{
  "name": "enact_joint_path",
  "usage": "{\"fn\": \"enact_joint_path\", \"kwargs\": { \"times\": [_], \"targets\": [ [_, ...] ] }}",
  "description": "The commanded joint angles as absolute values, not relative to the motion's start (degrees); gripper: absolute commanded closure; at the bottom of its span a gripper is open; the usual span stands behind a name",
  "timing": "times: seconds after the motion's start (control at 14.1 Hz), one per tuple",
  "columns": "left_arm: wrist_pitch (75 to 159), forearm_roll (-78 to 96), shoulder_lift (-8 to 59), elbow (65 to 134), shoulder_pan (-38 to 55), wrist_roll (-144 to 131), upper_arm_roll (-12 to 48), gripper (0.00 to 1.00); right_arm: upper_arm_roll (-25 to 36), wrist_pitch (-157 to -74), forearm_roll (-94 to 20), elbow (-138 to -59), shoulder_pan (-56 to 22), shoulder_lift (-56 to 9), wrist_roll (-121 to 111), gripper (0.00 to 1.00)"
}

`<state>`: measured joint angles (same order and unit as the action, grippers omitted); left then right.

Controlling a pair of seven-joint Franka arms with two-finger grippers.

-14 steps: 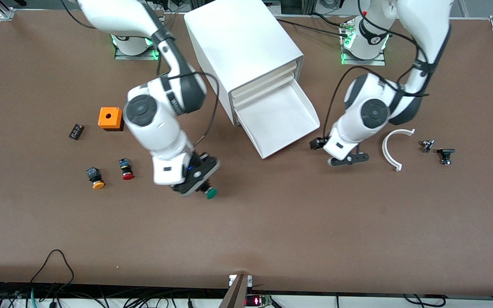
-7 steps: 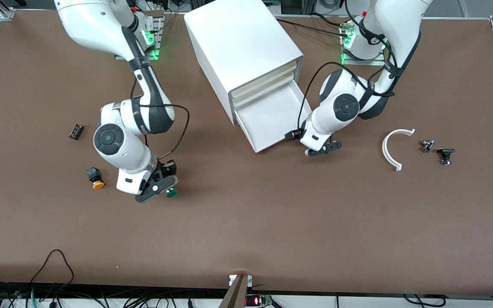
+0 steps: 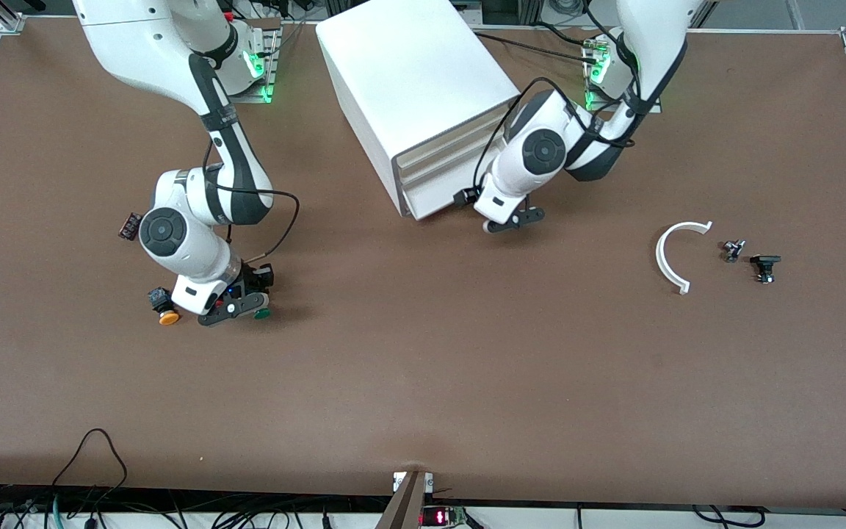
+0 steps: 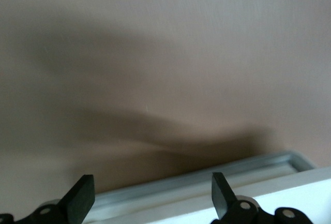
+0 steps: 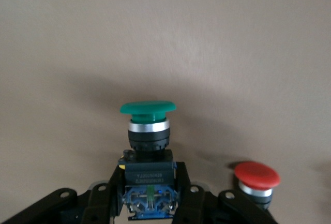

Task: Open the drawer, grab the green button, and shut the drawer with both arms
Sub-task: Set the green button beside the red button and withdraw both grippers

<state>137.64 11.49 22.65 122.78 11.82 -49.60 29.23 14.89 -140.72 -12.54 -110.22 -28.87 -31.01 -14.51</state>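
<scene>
My right gripper (image 3: 236, 305) is shut on the black-and-blue body of the green-capped button (image 3: 262, 314), low over the table beside the orange-capped button (image 3: 166, 312). In the right wrist view the green-capped button (image 5: 147, 109) sticks out from between the fingers of the right gripper (image 5: 148, 182). The lowest drawer (image 3: 434, 208) is pushed most of the way into the white cabinet (image 3: 416, 81), still sticking out a little past the two above. My left gripper (image 3: 509, 220) is open and empty at that drawer's front. In the left wrist view the drawer's white rim (image 4: 207, 185) lies between the spread fingers of the left gripper (image 4: 152, 185).
A red-capped button (image 5: 257, 176) stands close beside the held one. A small black part (image 3: 129, 225) lies toward the right arm's end. A white curved piece (image 3: 676, 253) and two small parts (image 3: 733, 250) (image 3: 764, 266) lie toward the left arm's end.
The left gripper has pushed the open drawer most of the way into the cabinet. The right gripper has carried the green button toward the right arm's end, down beside the orange and red buttons.
</scene>
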Motion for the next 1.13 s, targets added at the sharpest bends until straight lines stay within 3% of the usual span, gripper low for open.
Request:
{"fn": "enact_joint_path", "kwargs": {
  "times": [0.0, 0.07, 0.21, 0.57, 0.92, 1.06],
  "targets": [
    [136.2, 14.4, 19.4, 125.7, 11.8, -49.6, 30.5, 0.0, 14.3, -144.7, -12.3, -115.8, -29.6, -28.4, -12.0, 0.81],
    [136.2, 15.1, 19.0, 126.2, 11.7, -49.6, 30.7, 0.0, 14.3, -144.6, -12.4, -115.6, -29.6, -28.3, -11.7, 0.71],
    [136.1, 16.6, 18.2, 126.7, 11.7, -49.6, 31.6, 0.0, 14.4, -142.0, -12.3, -113.1, -29.6, -27.6, -5.7, 0.0],
    [136.7, 17.4, 16.6, 126.7, 9.6, -48.9, 32.5, 0.0, 15.6, -124.5, -11.2, -100.6, -29.0, -25.8, -1.8, 0.0],
    [142.9, 16.6, 9.0, 125.5, -1.9, -45.9, 28.8, 0.0, 17.5, -108.6, -10.7, -89.9, -28.7, -24.0, -0.6, 0.0],
    [135.5, 16.7, 4.1, 123.8, -5.3, -29.0, 25.2, 0.0, 17.9, -101.3, -10.6, -84.5, -28.5, -24.3, 4.1, 0.0]
  ]
}}
